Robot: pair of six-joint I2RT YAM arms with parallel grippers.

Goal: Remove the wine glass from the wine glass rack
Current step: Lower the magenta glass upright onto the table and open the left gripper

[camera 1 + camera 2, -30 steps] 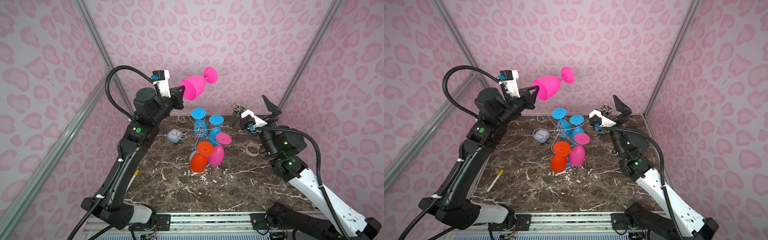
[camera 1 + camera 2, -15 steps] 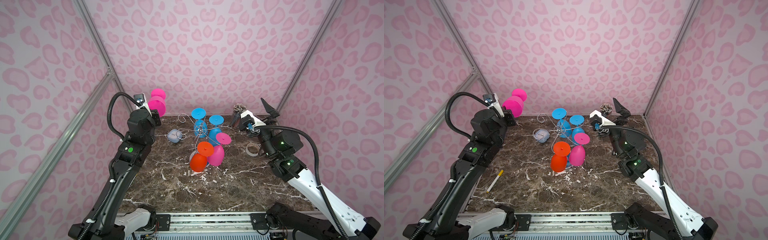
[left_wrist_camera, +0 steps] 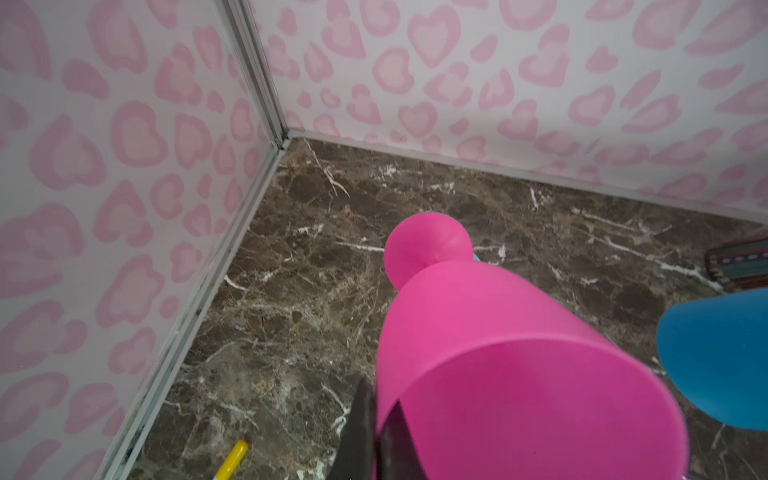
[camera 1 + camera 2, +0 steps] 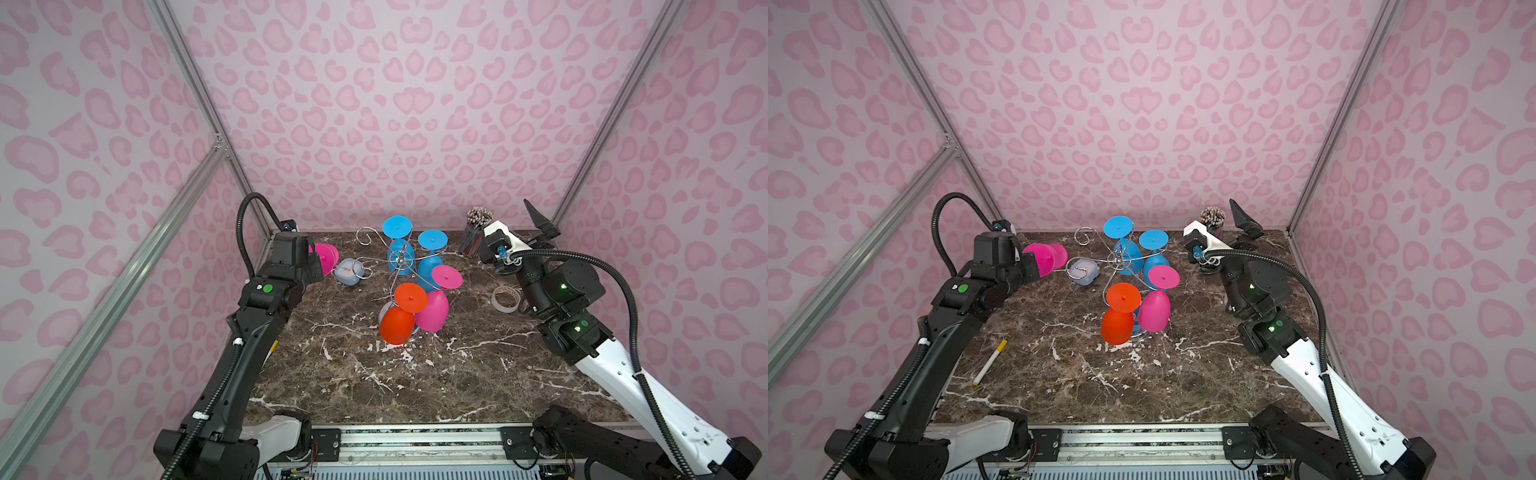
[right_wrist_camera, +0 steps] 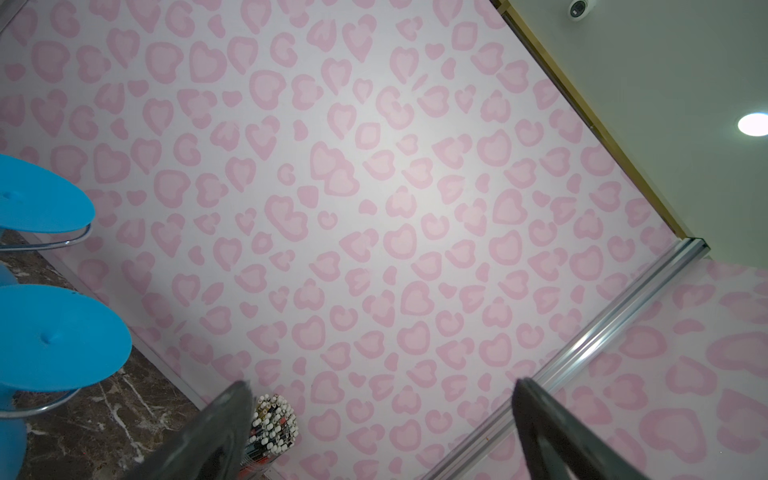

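Table: brown marble across the lower centre of both top views.
Wine glass rack: chrome, centre frame, 4 glasses hanging on it.
Wine glass: pink, off the rack, left of centre, tilted foot-first over the table's far left corner.
Left pincer: clamped narrow on the glass's rim.
Right pincer: spread wide, empty, right of centre.
Set-down, by judgement: bring the foot flat onto bare marble before letting go.

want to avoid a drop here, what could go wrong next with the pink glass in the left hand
1. The left hand pinches only the rim of the pink glass, held nearly on its side; it may pivot or slip out.
2. The grey box and an arm of the rack sit close beside the glass; a swing could knock them.
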